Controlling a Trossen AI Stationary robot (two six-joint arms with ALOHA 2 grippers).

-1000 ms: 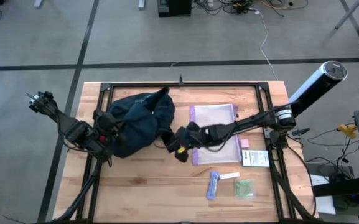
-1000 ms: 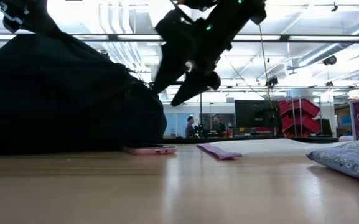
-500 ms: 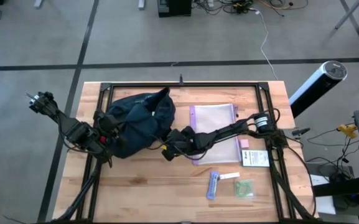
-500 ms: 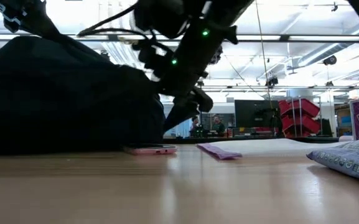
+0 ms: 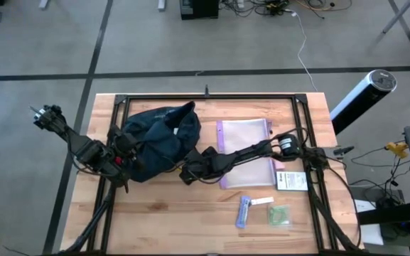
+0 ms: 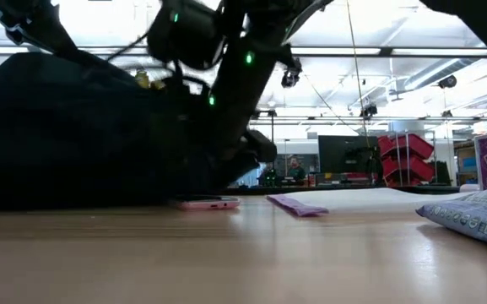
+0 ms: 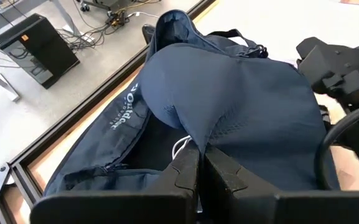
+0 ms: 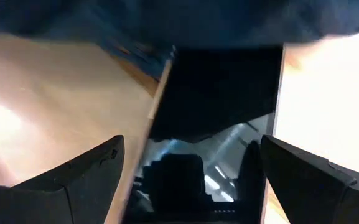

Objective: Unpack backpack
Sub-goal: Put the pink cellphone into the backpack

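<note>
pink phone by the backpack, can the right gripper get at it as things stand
Probably yes. The right gripper is open, low at the backpack's edge, with the phone lying flat between its fingers; only the bag's fabric overhangs its far end.

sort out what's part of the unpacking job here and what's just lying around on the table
Part of the job:
- backpack
- left end effector, shut on the backpack fabric
- right end effector, open, at the backpack's edge
- pink phone

Lying about:
- clear pouch
- purple packet
- green packet
</note>
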